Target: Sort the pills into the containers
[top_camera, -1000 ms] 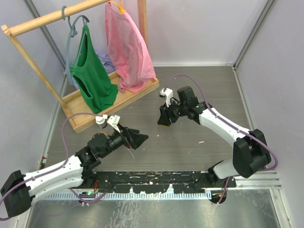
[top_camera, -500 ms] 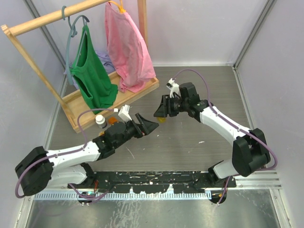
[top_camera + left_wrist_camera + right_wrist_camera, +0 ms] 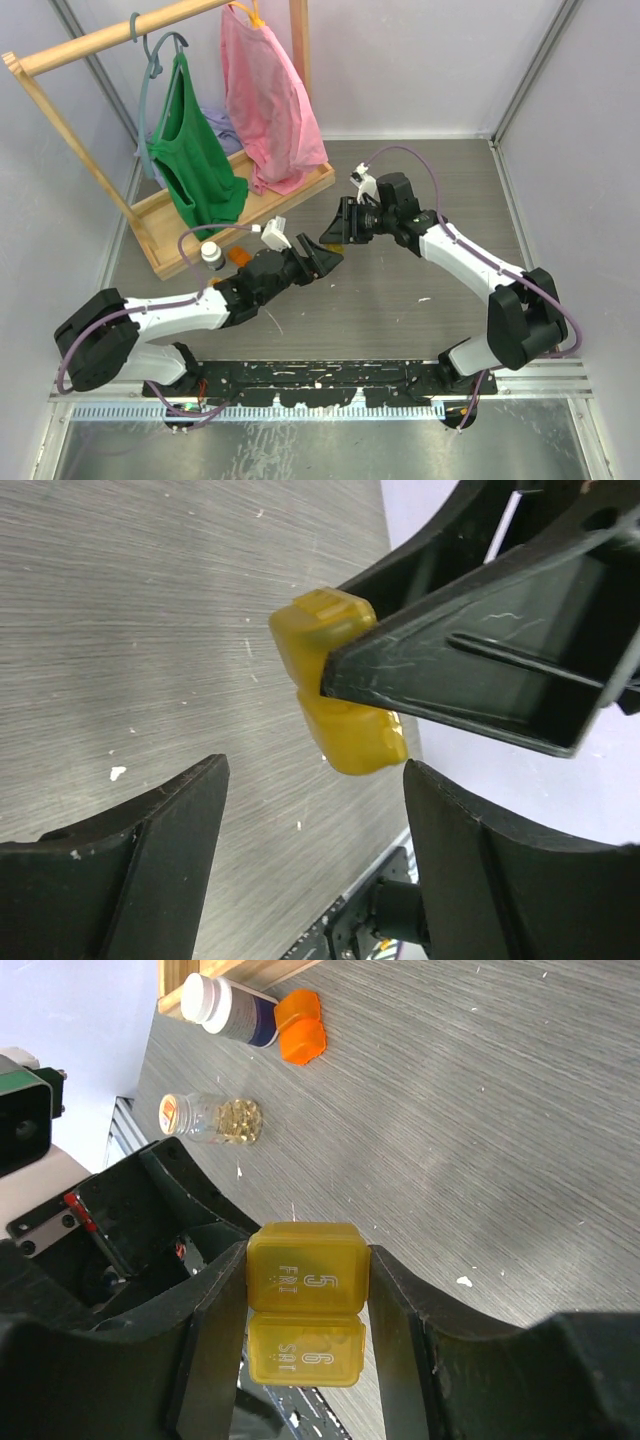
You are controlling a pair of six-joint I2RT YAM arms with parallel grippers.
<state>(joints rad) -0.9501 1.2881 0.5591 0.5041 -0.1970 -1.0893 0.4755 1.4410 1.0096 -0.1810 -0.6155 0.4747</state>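
The containers, a translucent yellow pill box [image 3: 306, 1315] of two joined cells marked FRI and SAT, hang above the table with my right gripper [image 3: 308, 1270] shut on the FRI cell. In the left wrist view the same box [image 3: 335, 695] sticks out of the right gripper's black fingers, just beyond my left gripper [image 3: 315, 780]. The left gripper is open, one jaw on each side below the box and not touching it. From above, the two grippers [image 3: 325, 258] meet nose to nose at mid-table. A clear vial of golden pills [image 3: 213, 1118] lies on the table.
A white-capped bottle [image 3: 228, 1007] and an orange pill box [image 3: 302, 1028] lie by the wooden rack's base [image 3: 240, 210]. Green and pink garments hang on the rack at the back left. Pale lavender walls close in the table on both sides.
My left arm has swung forward and right, up to the right gripper, and its jaws have narrowed a little. The right gripper lifted the yellow box slightly, then held still.
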